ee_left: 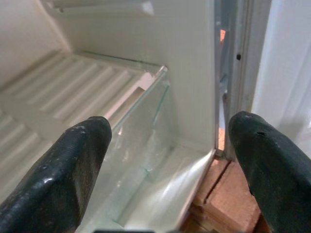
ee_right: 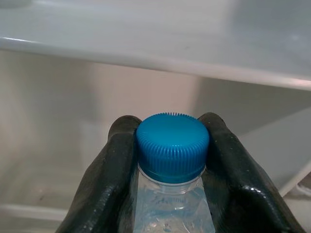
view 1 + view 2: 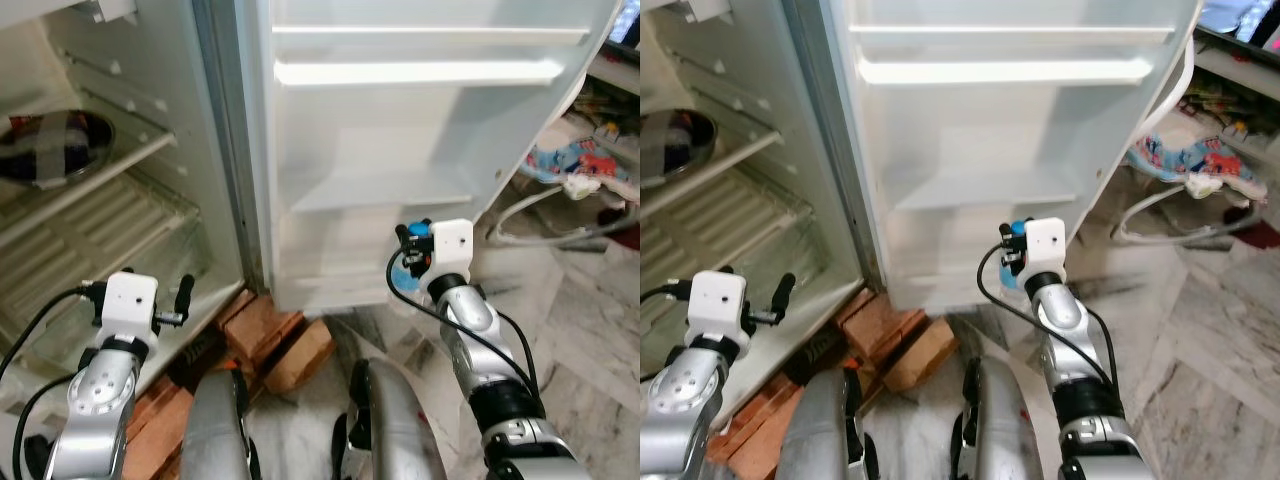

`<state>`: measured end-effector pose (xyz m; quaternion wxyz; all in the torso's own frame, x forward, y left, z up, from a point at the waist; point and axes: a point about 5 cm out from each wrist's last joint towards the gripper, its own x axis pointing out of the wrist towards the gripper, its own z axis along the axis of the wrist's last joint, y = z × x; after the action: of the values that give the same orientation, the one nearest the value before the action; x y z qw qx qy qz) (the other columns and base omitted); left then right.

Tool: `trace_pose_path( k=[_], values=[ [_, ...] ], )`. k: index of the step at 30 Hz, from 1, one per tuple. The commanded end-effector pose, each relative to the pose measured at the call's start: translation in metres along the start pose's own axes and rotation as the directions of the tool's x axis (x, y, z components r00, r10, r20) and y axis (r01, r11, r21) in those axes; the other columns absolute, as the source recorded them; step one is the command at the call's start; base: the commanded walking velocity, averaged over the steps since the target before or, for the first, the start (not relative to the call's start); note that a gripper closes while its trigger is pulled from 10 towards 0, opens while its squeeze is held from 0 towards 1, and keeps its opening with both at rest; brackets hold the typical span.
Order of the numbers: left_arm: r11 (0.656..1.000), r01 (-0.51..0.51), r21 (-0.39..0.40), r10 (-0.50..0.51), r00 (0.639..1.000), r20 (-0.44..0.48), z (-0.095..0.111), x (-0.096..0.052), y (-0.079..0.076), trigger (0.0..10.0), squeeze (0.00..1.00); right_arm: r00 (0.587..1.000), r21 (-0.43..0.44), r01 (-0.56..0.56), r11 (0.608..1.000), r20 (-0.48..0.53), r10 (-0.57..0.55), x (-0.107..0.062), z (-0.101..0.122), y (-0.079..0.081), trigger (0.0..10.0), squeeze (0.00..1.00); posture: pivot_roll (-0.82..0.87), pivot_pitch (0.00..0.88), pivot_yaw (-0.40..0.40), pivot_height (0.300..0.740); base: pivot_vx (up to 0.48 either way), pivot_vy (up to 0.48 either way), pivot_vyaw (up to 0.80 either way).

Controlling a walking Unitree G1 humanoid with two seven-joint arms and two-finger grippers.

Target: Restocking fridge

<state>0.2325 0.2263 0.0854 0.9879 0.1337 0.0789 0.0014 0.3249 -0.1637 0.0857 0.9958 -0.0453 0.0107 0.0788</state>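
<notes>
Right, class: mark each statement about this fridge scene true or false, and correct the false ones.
1. The right gripper grips a bottle with a blue cap. True.
2. The fridge door is shut. False: it stands open.
3. The left gripper is open and holds nothing. True.
4. The bottle already stands on a door shelf. False: it is held in front of the door, below that shelf.
5. Bricks lie under the fridge. True.

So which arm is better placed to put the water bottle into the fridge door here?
The right. Its gripper is shut on the blue-capped bottle and held up at the lower door shelf. The left gripper is open, holds nothing and faces the glass drawer in the main compartment.
</notes>
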Motion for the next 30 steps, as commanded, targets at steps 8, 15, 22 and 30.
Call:
trace_pose_path(
  k=[8, 15, 22, 30],
  values=[
    [0.999, -0.019, 0.046, 0.017, 0.999, 0.046, 0.015, -0.004, 0.009, 10.0, 0.00, 0.987, -0.136, -0.039, 0.990, 0.149, 0.060, 0.020, 0.032, 0.003, 10.0, 0.00, 0.14, 0.223, -0.042, 0.547, 0.000, 0.000, 0.00],
    [0.998, -0.021, 0.062, 0.018, 0.999, 0.040, 0.017, -0.011, 0.012, 10.0, 0.00, 0.969, -0.263, -0.002, 0.965, 0.237, 0.067, 0.035, 0.055, 0.003, 10.0, 0.00, 0.17, 0.253, -0.034, 0.547, 0.000, 0.000, 0.00],
    [0.997, -0.019, 0.079, 0.017, 0.999, 0.029, 0.017, -0.016, 0.016, 10.0, 0.00, 0.937, -0.361, 0.062, 0.930, 0.342, 0.070, 0.041, 0.079, -0.003, 10.0, 0.00, 0.18, 0.259, -0.020, 0.547, 0.000, 0.000, 0.00],
    [0.995, -0.003, 0.096, 0.000, 1.000, 0.024, 0.020, -0.015, 0.016, 10.0, 0.00, 0.938, -0.341, 0.038, 0.939, 0.336, 0.084, 0.041, 0.070, 0.001, 10.0, 0.00, 0.20, 0.258, 0.000, 0.547, 0.000, 0.000, 0.00]
  ],
)
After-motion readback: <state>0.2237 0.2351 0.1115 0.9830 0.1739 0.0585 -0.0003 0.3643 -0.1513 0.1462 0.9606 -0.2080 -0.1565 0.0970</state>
